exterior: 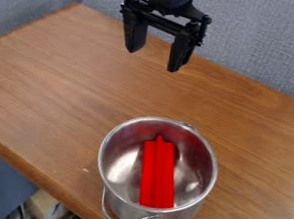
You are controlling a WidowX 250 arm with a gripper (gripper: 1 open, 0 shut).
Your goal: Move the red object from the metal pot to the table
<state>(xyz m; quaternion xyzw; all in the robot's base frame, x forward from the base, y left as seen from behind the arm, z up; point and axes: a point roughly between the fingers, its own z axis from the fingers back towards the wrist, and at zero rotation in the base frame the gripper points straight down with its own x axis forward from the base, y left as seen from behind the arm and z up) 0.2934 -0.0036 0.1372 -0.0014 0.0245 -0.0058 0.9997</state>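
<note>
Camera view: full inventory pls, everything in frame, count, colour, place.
red object: one, bright red, lying inside the pot, one end up near the far rim.
metal pot: one, shiny silver, upright near the table's front edge, thin wire handle hanging at its front.
table: one, brown wood grain, fills most of the frame.
wall: grey-blue, behind the table.
floor clutter: small patch past the table's front edge at the bottom, too unclear to name.
gripper: one, black, open and empty, pointing down above the far part of the table, well clear of the pot.
</note>
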